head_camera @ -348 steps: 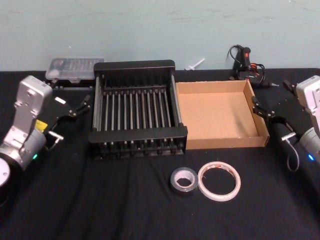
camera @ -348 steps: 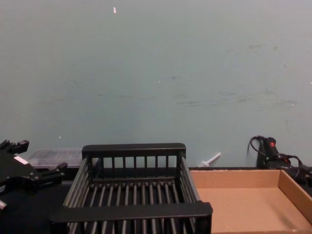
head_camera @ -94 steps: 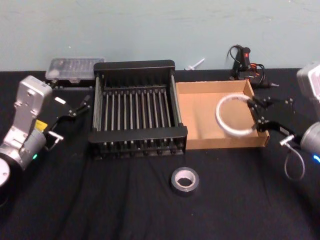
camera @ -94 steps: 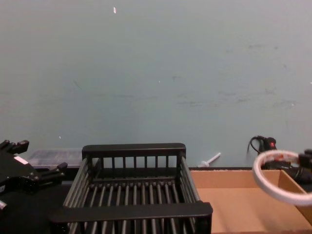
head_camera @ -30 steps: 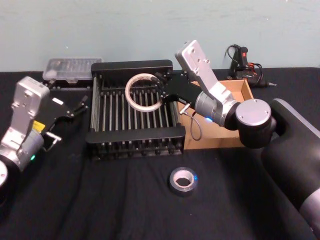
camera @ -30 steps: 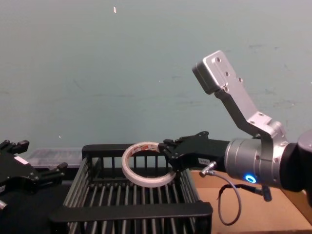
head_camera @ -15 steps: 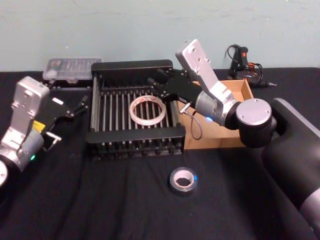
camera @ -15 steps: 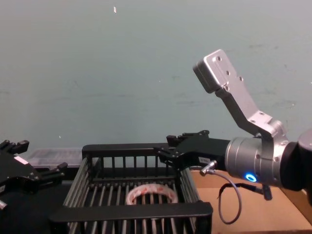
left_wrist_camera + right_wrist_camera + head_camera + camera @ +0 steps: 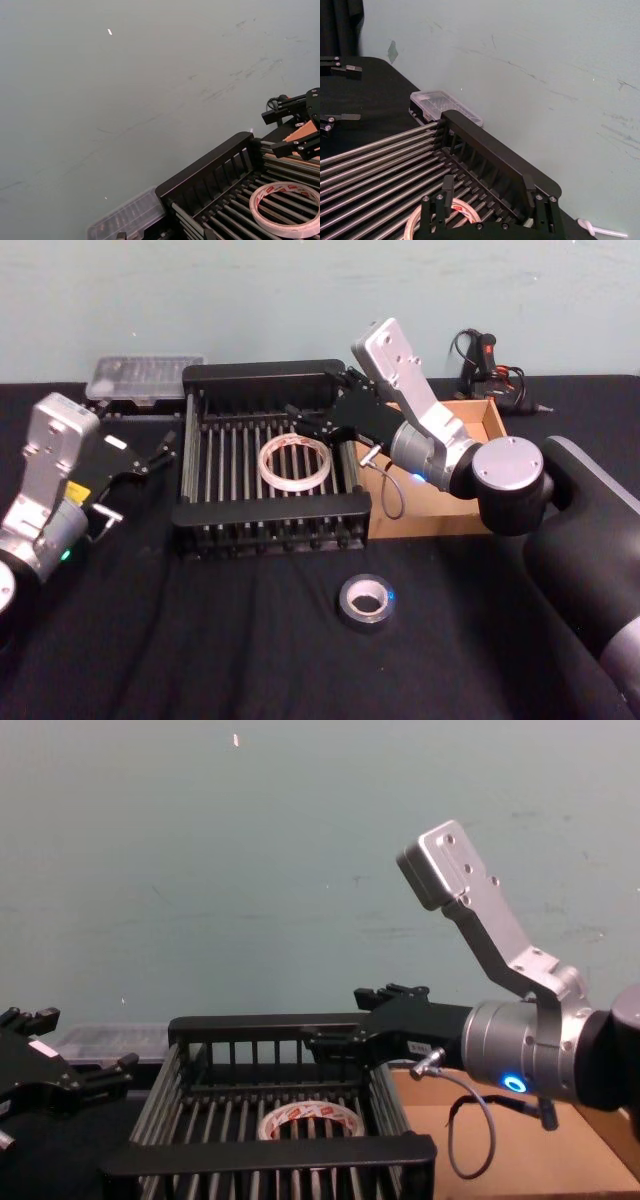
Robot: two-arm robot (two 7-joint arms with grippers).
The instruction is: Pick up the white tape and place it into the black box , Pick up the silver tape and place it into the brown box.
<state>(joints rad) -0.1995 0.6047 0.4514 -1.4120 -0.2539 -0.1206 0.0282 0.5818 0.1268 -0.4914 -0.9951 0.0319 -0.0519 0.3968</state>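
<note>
Since a moment ago, our right gripper (image 9: 322,403) has let go of the white tape (image 9: 294,462) and spread its fingers wide. It hangs above the far right part of the black box (image 9: 270,512), just past the tape. In the chest view we see the same gripper (image 9: 345,1020) reaching in from the right, level with the box's back rim, with the tape (image 9: 309,1121) lying flat on the bars below it.

The white tape now rests on the barred floor of the black box, a bit right of the middle. Its red marks show on the inner ring in the left wrist view (image 9: 286,208).

Our left gripper (image 9: 148,452) sits parked on the left side of the table, beside the box. Its fingers are apart and hold nothing.

The silver tape (image 9: 367,601) lies flat on the black cloth in front of the box, well apart from both grippers. The brown box (image 9: 440,518) sits right next to the black box on its right, mostly behind our right arm.
</note>
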